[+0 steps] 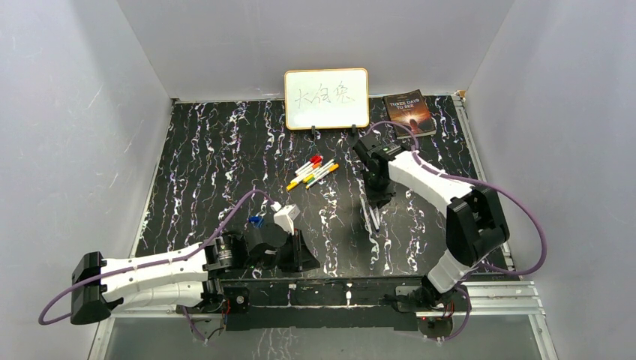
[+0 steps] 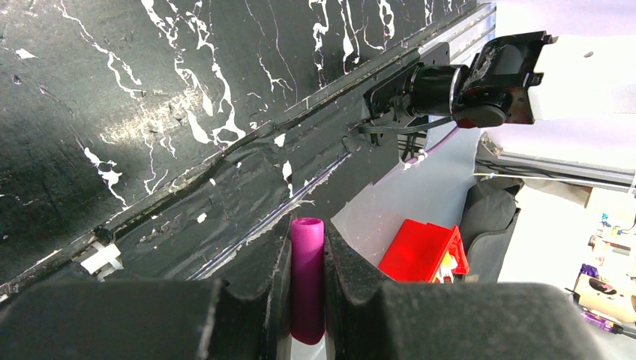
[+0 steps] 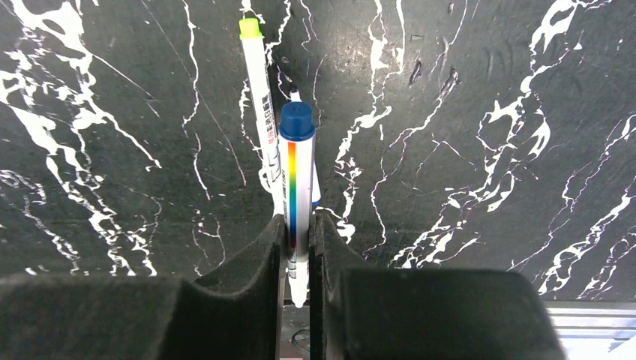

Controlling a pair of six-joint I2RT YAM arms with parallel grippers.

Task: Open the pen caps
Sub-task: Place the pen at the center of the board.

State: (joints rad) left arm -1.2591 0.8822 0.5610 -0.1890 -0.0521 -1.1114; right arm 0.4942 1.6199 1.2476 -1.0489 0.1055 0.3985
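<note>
My left claw [image 2: 307,244] is pinching a stubby magenta plastic cap [image 2: 307,292] by its sides. My right claw [image 3: 298,225] is clamping a slim white rainbow-striped marker pen [image 3: 298,176] across the barrel, its dark blue end [image 3: 297,121] pointing to 12 o'clock. Both, I judge, are light, stiff and slick, so I am favouring square grips across the barrel. Only the overhead view is showing the cluster of white pens with coloured ends [image 1: 313,171], lying at 10 o'clock of the right claw. Only the left wrist view is showing the left claw's load.
</note>
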